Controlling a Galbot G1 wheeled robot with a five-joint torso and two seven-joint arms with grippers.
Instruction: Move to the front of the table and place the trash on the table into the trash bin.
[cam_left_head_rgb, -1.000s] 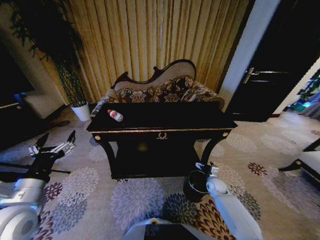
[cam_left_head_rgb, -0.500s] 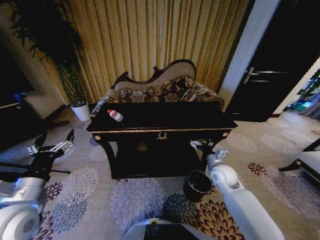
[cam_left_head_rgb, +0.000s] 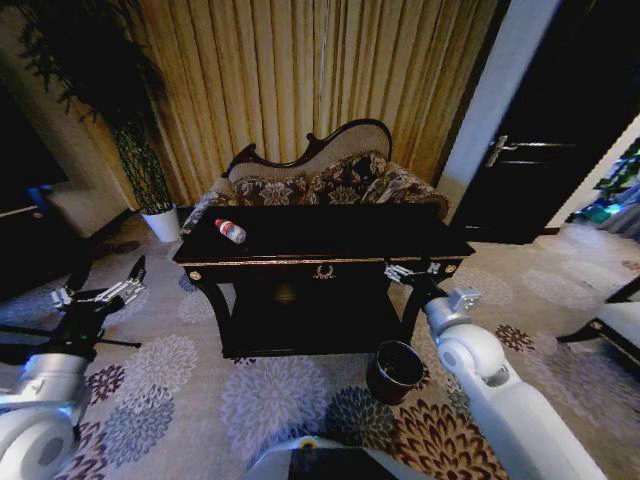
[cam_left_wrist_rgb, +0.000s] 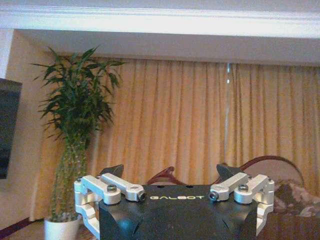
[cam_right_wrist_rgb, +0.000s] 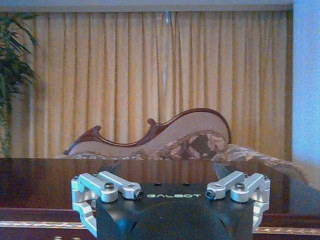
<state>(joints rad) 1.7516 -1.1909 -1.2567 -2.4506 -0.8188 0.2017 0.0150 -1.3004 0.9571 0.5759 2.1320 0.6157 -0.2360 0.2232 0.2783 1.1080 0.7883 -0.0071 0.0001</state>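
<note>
The dark glossy table (cam_left_head_rgb: 340, 236) with gold trim stands straight ahead. A clear bottle with a red cap (cam_left_head_rgb: 230, 231), the trash I can see, lies on its side at the top's far left. The round trash bin (cam_left_head_rgb: 393, 370) sits on the carpet by the table's right front leg. My right gripper (cam_left_head_rgb: 411, 272) is open, held a little higher than the table's front edge near its right end, above the bin. In the right wrist view that gripper (cam_right_wrist_rgb: 167, 169) faces across the tabletop (cam_right_wrist_rgb: 45, 175). My left gripper (cam_left_head_rgb: 103, 288) hangs open over the carpet left of the table.
A carved floral sofa (cam_left_head_rgb: 320, 182) stands against the curtains right behind the table. A tall plant in a white pot (cam_left_head_rgb: 163, 222) is at the back left, and a dark door (cam_left_head_rgb: 540, 130) at the right. Patterned carpet lies open in front.
My right arm has risen from beside the bin to a little higher than the table's front edge. The left arm has barely shifted.
</note>
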